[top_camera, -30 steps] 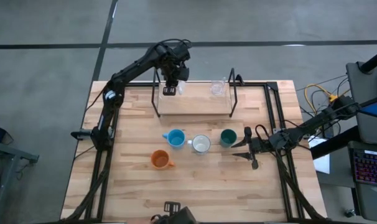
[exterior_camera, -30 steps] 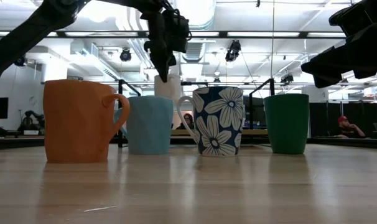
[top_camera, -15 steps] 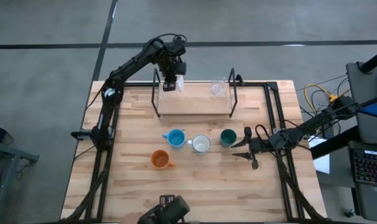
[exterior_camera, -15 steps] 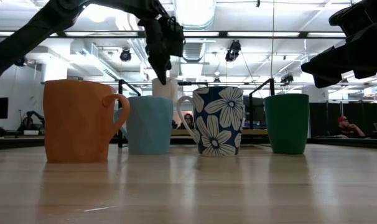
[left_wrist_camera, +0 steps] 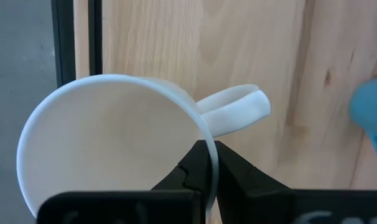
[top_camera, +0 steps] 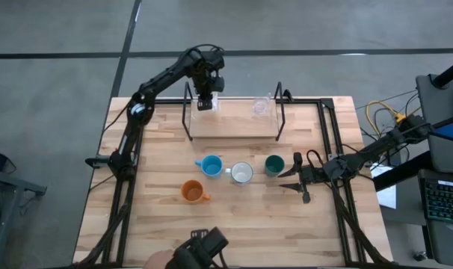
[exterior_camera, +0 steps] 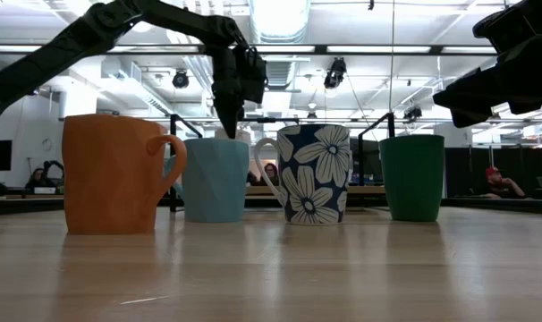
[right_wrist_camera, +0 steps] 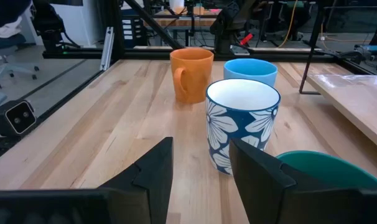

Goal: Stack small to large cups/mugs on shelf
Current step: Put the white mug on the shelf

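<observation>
Left end effector (left_wrist_camera: pixel 207 163) pinches white mug (left_wrist_camera: pixel 114 143) rim, over shelf (top_camera: pixel 234 124). Right end effector (right_wrist_camera: pixel 201 163) idle, fingers apart, green cup (right_wrist_camera: pixel 325 169) just ahead.

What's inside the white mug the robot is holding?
Nothing shows inside the white mug: its inside looks bare white. The left gripper pinches its rim, and the fingers hide a small part of the inside.
</observation>
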Available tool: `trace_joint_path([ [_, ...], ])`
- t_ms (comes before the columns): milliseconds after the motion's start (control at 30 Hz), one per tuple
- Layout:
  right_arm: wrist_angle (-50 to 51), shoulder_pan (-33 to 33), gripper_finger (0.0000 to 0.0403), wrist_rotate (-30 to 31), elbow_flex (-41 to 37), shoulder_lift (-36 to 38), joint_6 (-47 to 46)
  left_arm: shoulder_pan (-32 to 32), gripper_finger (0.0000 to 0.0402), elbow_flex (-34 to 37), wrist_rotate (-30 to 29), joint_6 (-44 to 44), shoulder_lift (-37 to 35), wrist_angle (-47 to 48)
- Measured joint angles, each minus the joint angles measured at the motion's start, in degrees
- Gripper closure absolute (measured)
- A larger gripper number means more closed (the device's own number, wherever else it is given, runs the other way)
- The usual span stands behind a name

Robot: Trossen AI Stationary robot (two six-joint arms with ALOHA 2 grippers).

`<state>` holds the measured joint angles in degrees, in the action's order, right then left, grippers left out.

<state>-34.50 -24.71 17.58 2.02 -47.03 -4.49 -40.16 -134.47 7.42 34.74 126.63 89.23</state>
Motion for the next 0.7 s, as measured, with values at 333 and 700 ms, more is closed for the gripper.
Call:
trace_joint_path([
  [333,0.0,0.0,0.0252,0.0,0.0,0.0,-0.4,0.0,0.0401,0.1,-0.8,-3.3,0.3,-1.3],
  [700,0.0,0.0,0.0252,0.2,0.0,0.0,-0.5,0.0,0.0401,1.3,-1.7,-4.1,0.2,-1.9],
])
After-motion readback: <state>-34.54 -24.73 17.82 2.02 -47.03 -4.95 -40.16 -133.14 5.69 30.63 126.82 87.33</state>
